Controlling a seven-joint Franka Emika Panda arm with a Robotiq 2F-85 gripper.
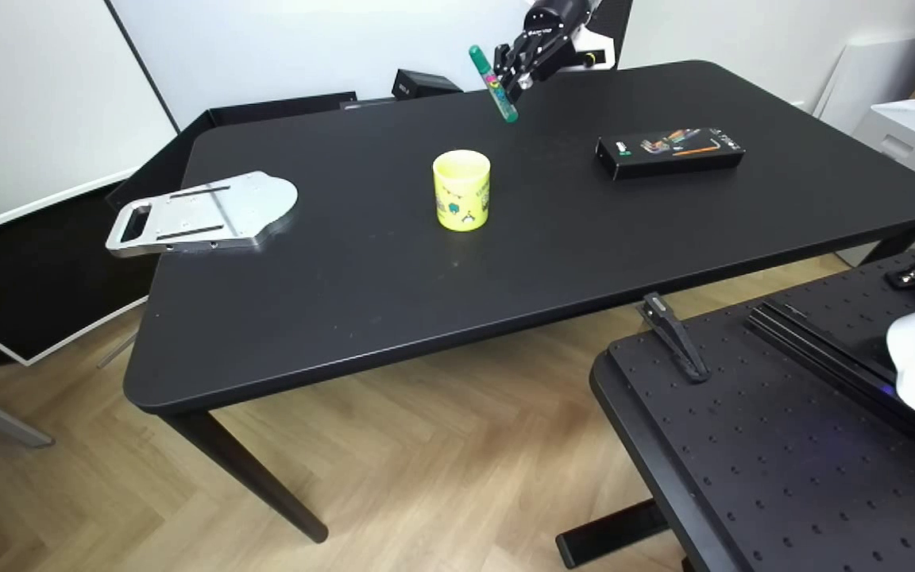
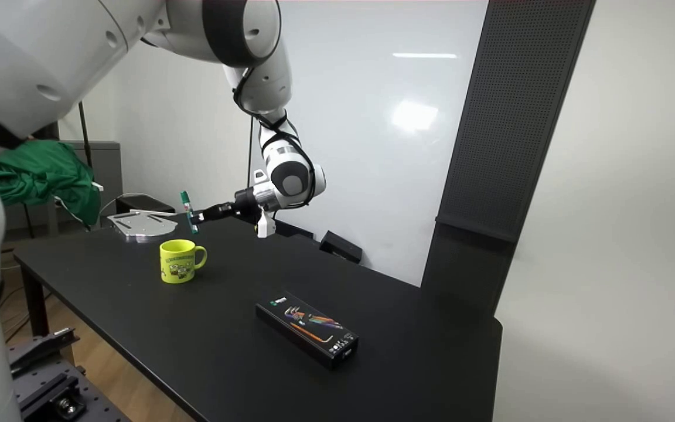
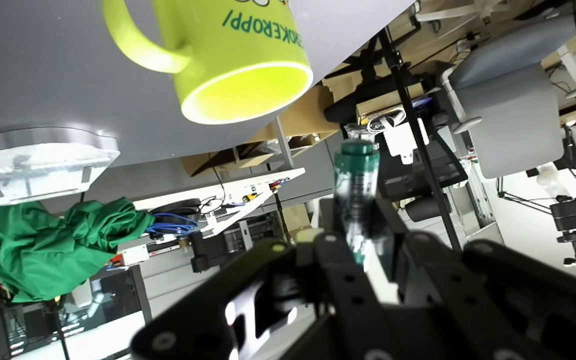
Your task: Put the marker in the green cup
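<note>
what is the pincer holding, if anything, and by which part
The pincer holds the marker by its barrel, roughly around the middle, with both ends sticking out.

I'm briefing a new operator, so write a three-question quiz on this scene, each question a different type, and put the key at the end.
1. Fill the gap: in the wrist view, the lime-green mug shows its curved ____.

2. Multiple choice: what does the gripper hold?
A) the black hex-key box
B) the silver metal plate
C) the green marker

3. True or false: the marker is already inside the mug.

Key
1. handle
2. C
3. False; the marker is held in the gripper, outside the mug and above the black table.
</note>
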